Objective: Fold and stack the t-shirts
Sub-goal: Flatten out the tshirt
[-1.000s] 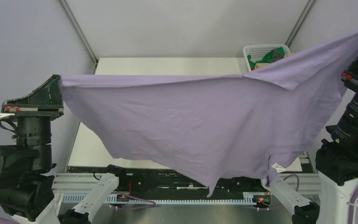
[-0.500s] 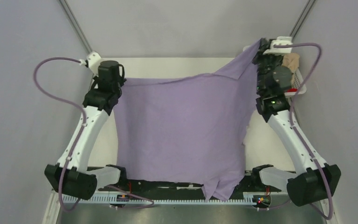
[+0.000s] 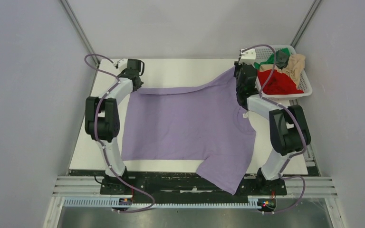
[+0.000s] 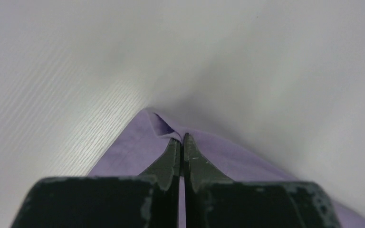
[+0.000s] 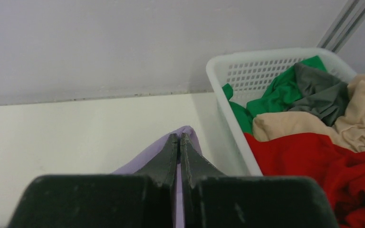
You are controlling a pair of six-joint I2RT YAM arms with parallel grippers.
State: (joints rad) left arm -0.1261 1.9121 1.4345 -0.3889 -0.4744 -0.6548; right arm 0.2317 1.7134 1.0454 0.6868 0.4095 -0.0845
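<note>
Two hands: left hand (image 4: pixel 180 142) and right hand (image 5: pixel 178 140), jaws pressed together, each pinching an edge of the lavender t-shirt (image 3: pixel 185 123).
Lavender t-shirt: spread on the counter (image 3: pixel 180 69), pinched corners at 11 and 1 o'clock; one sleeve droops past the counter's edge at 6 o'clock.
Basket (image 3: pixel 307 85): at 2 o'clock, holding the bunched red t-shirt (image 3: pixel 278 83), beige t-shirt (image 3: pixel 295 64), green t-shirt (image 5: pixel 275 95) and dark grey t-shirt (image 5: pixel 321 90), each partly covered.
Hard to see: from above, the wrists hide both pinches.
</note>
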